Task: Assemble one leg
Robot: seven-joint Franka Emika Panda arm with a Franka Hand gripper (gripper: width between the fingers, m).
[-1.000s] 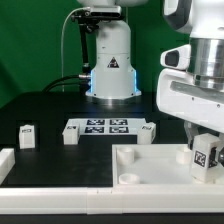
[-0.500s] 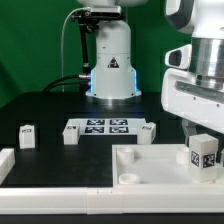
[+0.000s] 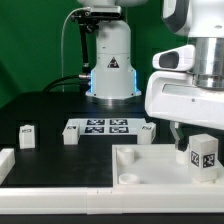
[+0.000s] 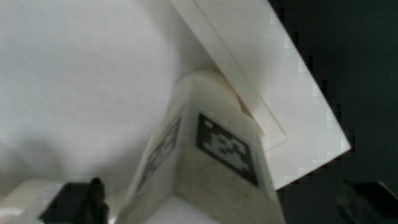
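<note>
One leg (image 3: 205, 158), a short white block with a black-and-white tag, stands upright in the corner of the large white tray-like part (image 3: 150, 165) at the exterior view's right. My gripper (image 3: 186, 136) hangs just above and beside it, with one dark finger reaching down on the exterior view's left of the block. In the wrist view the leg (image 4: 214, 150) fills the space between the jaws of the gripper (image 4: 222, 205). The dark fingers (image 4: 80, 200) stand wide apart on either side, clear of the block. The gripper is open and holds nothing.
Three more legs (image 3: 27, 135) (image 3: 70, 133) (image 3: 148, 131) stand on the black table around the marker board (image 3: 100, 127). A white part (image 3: 5, 160) lies at the exterior view's left edge. The arm's base (image 3: 110, 65) rises behind.
The jaws have opened and let go of the leg, which stays standing in the tray's corner. The hand has stayed at the same height and place.
</note>
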